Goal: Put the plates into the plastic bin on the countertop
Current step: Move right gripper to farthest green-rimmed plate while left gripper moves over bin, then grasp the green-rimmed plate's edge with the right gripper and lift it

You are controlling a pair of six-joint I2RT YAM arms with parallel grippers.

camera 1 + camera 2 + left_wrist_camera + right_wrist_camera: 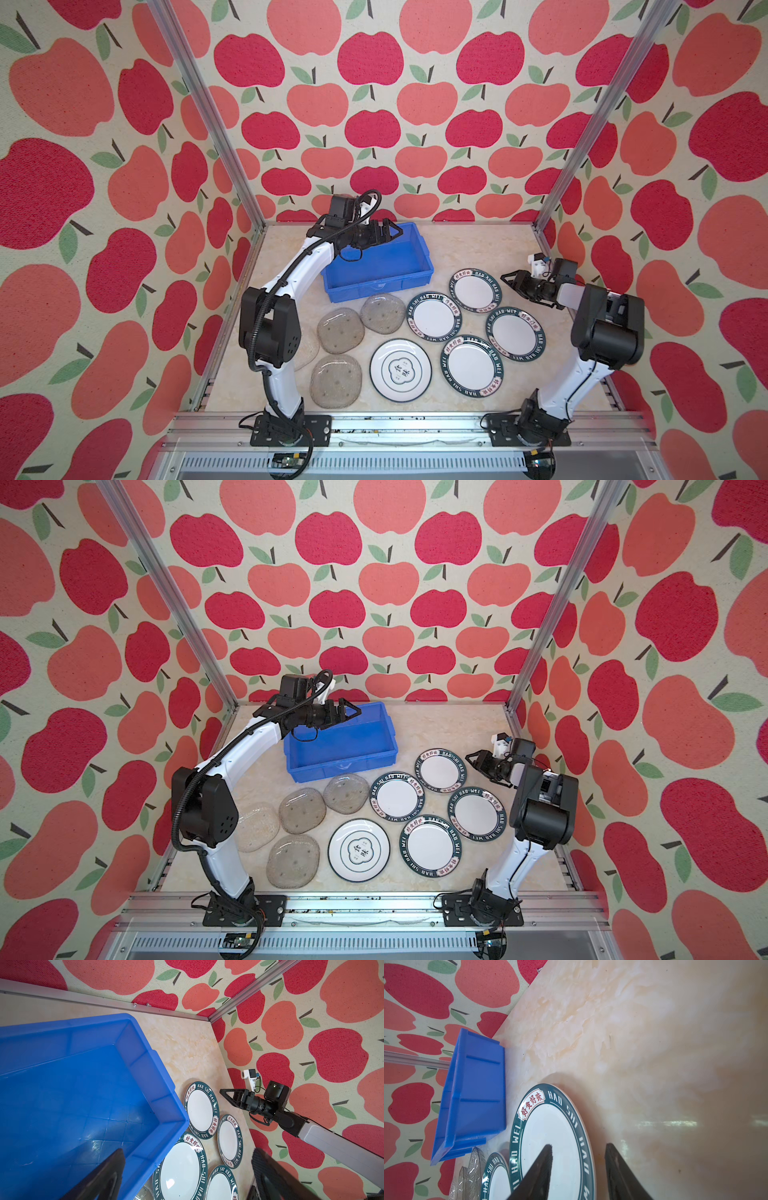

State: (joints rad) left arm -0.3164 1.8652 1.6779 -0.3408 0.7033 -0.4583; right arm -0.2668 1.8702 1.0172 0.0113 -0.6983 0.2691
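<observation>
Right fingers (539, 1172) half-apart, unclenched, astride edge of green-rimmed plate (550, 1136); left fingers (104, 1178) wide apart over bin (62, 1084).

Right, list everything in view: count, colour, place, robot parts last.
plastic bin: one, bright blue, far left of the countertop, no plates inside
green-rimmed plates: four, white with dark-green lettered rims, right of the bin
emblem plate: one, white with a central emblem, front centre
glass plates: four, translucent grey, front left
countertop: one, beige marble pattern
walls: three, apple-patterned red and pink
frame rails: several, silver aluminium, along the edges
left gripper: black, open, above the bin
right gripper: black, jaws apart, holding nothing, by the farthest green-rimmed plate
</observation>
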